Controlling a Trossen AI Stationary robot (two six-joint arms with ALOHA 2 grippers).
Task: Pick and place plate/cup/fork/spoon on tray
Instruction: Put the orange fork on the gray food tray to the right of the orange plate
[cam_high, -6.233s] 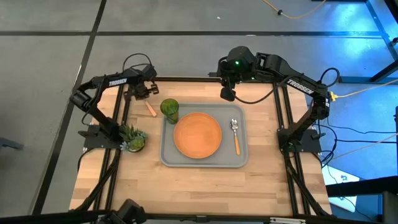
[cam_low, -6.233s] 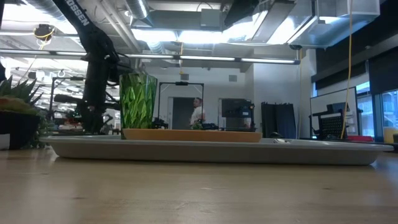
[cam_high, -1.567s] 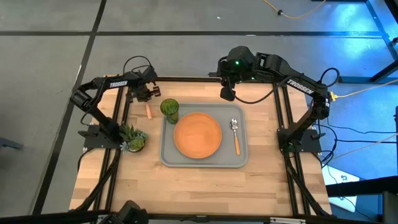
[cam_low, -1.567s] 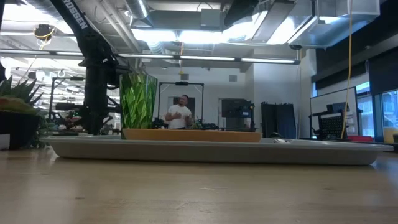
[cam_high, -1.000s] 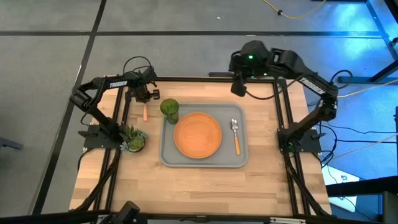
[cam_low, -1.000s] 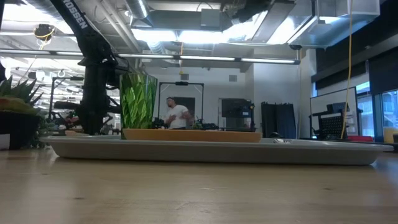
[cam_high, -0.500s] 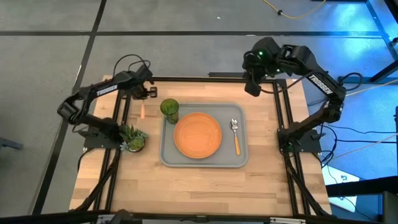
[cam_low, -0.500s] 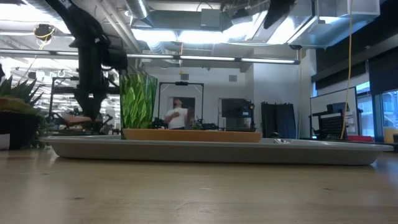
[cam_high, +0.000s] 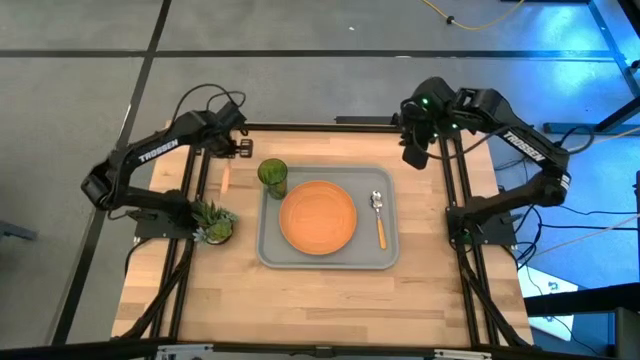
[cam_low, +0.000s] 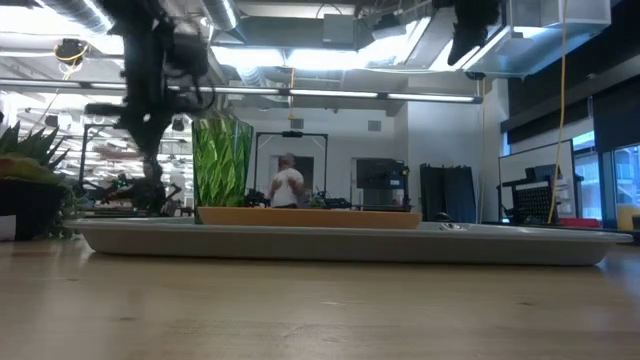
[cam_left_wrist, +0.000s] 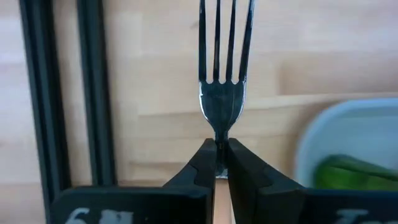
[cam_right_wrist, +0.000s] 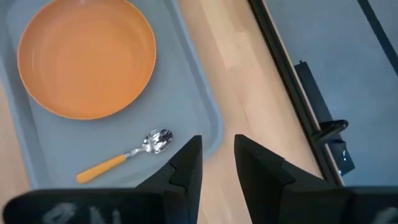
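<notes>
- Both arms have moved: the left arm has picked the fork (cam_left_wrist: 222, 93) up off the desk (cam_high: 330, 300), and the right arm has pulled back toward the far right corner.
- Nearest the front, the bare wooden desk lies in front of the grey tray (cam_high: 328, 259).
- Beside the tray's left edge stands a small potted plant (cam_high: 215, 220).
- On the tray, the orange plate (cam_high: 317, 216) sits in the middle. The spoon (cam_high: 378, 215) lies just right of it.
- The green cup (cam_high: 272, 175) stands in the tray's far left corner.
- Left of the cup, the left gripper (cam_left_wrist: 218, 160) has its jaws clamped on the fork's neck, just below the tines. The fork hangs above the desk, not yet over the tray.
- Farthest back, the right gripper (cam_right_wrist: 216, 163) hangs over the desk's far right corner with its jaws spread and nothing in them.
- I think the fork is the last thing left to place.
- Next, the left arm likely needs to carry the fork over the tray, lower it onto a bare spot left of the plate, and let go.
</notes>
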